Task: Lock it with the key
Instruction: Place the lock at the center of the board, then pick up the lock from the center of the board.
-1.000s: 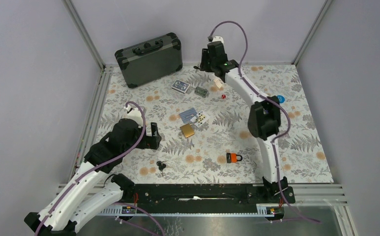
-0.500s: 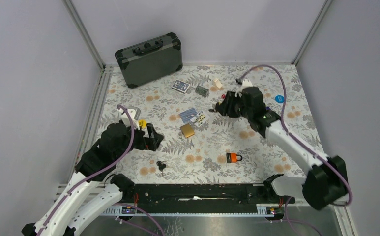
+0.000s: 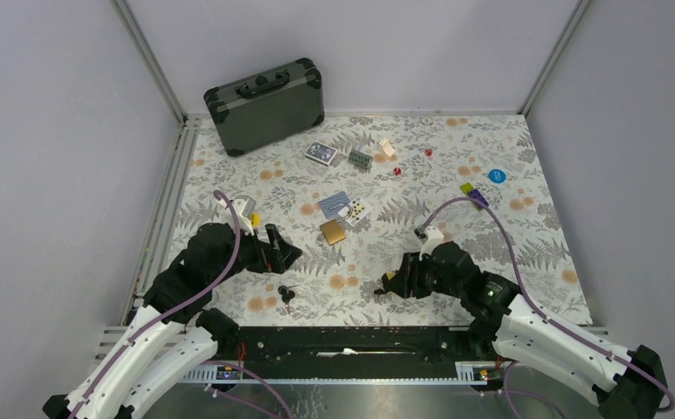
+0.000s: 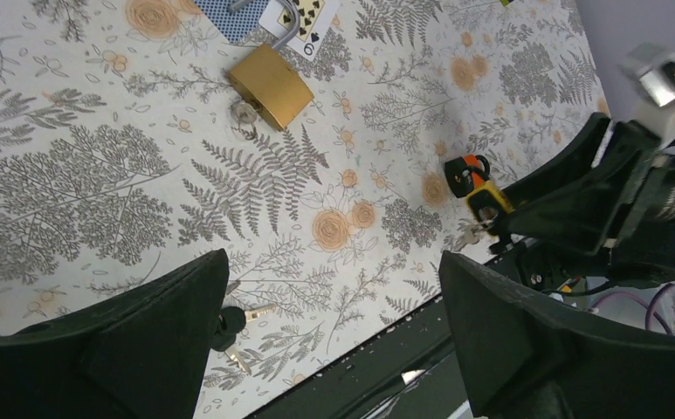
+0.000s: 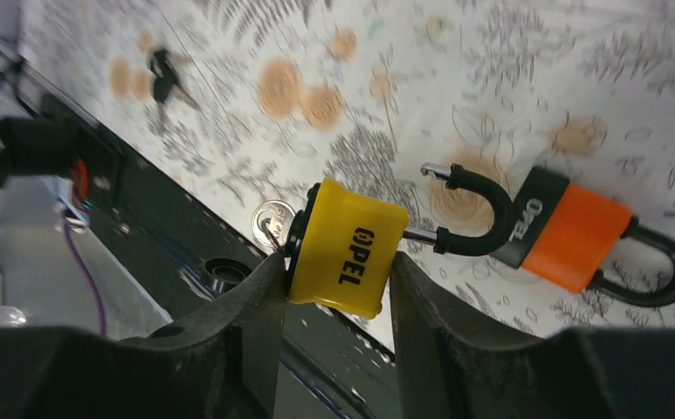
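Right jaws swung down, clamping yellow padlock [image 5: 344,249]; key in keyway.

A dark case [image 3: 265,105] stands at the far left of the floral mat [image 3: 543,253], and nearer lie a card deck [image 3: 321,153], green block [image 3: 359,161], cream block [image 3: 388,148], red die [image 3: 396,171], blue disc [image 3: 497,175] and loose cards [image 3: 344,206].

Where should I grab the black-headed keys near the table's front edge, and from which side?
Probably the black head, from straight above. The keys lie flat on the table, so a side approach cannot get under them, and the head is their thickest part.
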`<state>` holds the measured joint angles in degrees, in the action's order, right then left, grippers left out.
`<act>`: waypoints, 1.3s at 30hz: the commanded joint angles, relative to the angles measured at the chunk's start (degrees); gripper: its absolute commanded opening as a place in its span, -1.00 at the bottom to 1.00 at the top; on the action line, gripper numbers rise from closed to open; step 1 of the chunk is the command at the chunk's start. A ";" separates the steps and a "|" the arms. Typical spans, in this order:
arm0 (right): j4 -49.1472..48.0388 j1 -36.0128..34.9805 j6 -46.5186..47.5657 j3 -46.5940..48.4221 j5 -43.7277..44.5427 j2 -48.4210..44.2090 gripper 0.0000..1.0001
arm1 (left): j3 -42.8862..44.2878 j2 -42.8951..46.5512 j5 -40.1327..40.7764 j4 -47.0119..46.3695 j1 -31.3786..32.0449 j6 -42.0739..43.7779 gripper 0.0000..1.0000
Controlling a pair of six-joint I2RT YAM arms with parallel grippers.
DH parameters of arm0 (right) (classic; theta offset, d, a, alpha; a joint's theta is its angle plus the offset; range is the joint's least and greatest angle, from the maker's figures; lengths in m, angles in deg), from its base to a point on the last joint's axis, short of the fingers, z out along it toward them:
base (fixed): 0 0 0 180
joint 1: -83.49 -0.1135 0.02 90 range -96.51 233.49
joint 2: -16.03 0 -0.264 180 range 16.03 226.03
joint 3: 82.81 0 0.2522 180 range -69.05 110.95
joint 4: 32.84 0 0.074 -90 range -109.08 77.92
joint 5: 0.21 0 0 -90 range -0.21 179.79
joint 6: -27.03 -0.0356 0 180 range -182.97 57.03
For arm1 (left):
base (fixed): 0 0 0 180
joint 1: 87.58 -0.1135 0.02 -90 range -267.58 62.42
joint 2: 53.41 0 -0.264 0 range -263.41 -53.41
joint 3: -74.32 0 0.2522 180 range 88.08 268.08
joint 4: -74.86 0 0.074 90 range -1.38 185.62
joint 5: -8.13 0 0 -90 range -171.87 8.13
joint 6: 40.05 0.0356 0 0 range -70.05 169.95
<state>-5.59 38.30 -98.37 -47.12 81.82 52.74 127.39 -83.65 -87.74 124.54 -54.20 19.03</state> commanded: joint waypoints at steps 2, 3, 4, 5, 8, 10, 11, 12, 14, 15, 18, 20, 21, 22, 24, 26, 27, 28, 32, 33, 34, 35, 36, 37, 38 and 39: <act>-3.19 -6.89 -2.46 0.59 5.73 4.43 -1.00 | -0.93 2.27 -2.73 -3.39 0.00 -3.28 0.98; -4.42 -7.60 -2.24 1.04 6.01 6.38 -1.00 | -0.99 2.32 -2.62 -3.16 0.01 -3.48 0.98; -5.54 -8.07 -2.39 1.68 6.57 8.48 -1.00 | -0.98 2.37 -2.64 -2.94 -0.01 -3.67 0.98; -6.43 -8.37 -2.65 2.28 7.47 10.73 -1.00 | -0.97 2.35 -2.59 -2.70 -0.03 -3.91 0.98; -7.09 -8.62 -4.96 4.73 10.59 17.59 -0.98 | -0.90 2.61 -2.34 -2.15 0.10 -4.51 0.98; -7.28 -8.78 -7.10 6.16 11.58 21.95 -0.91 | -0.81 2.97 -2.10 -1.80 0.06 -4.55 0.98; -7.94 -9.21 -7.93 6.49 11.32 23.75 -0.84 | -0.77 3.13 -1.93 -1.55 0.09 -4.57 0.98; -8.75 -9.81 -8.42 6.83 11.30 25.46 -0.73 | -0.73 3.16 -1.73 -1.28 0.10 -4.47 0.98; -9.46 -11.25 -9.47 7.68 11.59 28.16 -0.43 | -0.72 3.10 -1.55 -0.93 0.08 -4.04 0.98; -9.59 -12.02 -9.71 8.19 11.58 29.15 -0.31 | -0.73 3.00 -1.63 -0.80 0.10 -3.85 0.98; -9.64 -13.28 -9.71 9.17 11.16 30.01 -0.05 | -0.68 2.36 -1.53 -0.63 0.09 -3.37 0.98; -9.28 -13.39 -9.50 9.26 11.39 28.71 0.15 | -0.68 2.16 -1.51 -0.68 0.08 -3.34 0.98; -8.72 -13.35 -9.25 9.29 11.91 27.77 0.24 | -0.72 2.12 -1.53 -0.75 0.10 -3.29 0.98; -7.88 -13.36 -8.86 9.42 12.50 26.52 0.31 | -0.77 2.06 -1.59 -0.87 0.08 -3.31 0.98; -5.63 -13.34 -7.88 10.08 14.08 24.54 0.45 | -1.01 2.01 -1.92 -1.23 0.10 -3.36 0.98; -3.38 -13.37 -6.96 10.85 15.39 23.12 0.60 | -1.24 1.86 -2.34 -1.65 0.10 -3.36 0.98; -2.39 -13.35 -6.39 11.27 15.59 23.01 0.66 | -1.35 1.77 -2.60 -1.84 0.08 -3.40 0.98; -1.48 -13.35 -5.75 11.79 15.62 23.12 0.69 | -1.52 1.57 -2.93 -2.09 0.10 -3.48 0.98; 1.22 -13.26 -3.67 12.60 17.38 23.65 0.54 | -1.75 -0.27 -3.95 -3.43 0.43 -4.55 0.98; 1.57 -13.26 -3.20 12.42 18.38 23.59 0.46 | -1.85 -0.77 -4.13 -4.19 1.30 -4.93 0.98; 2.14 -13.27 -2.91 12.31 19.42 23.61 0.42 | -1.94 -1.31 -3.59 -5.03 2.14 -5.28 0.98; 2.94 -13.07 -2.49 12.44 20.42 23.85 0.41 | -2.03 -1.77 -2.28 -5.89 4.55 -5.61 0.98; 3.73 -12.71 -2.19 12.59 21.19 23.97 0.41 | -2.14 -2.45 -0.06 -6.78 7.35 -5.74 0.98; 4.61 -12.13 -2.00 12.84 21.31 24.27 0.41 | -2.23 -3.29 2.41 -7.79 10.64 -5.79 0.98; 5.43 -11.33 -1.85 12.99 21.32 24.35 0.43 | -2.35 -4.31 5.10 -8.82 14.07 -5.83 0.98; 6.27 -10.34 -1.86 13.12 21.22 24.20 0.46 | -2.48 -5.87 8.49 -10.22 17.79 -5.68 0.98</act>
<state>-3.88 25.75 -102.19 -36.23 99.31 76.70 125.54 -86.29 -87.48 121.96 -45.98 14.03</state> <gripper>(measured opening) 0.713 0.989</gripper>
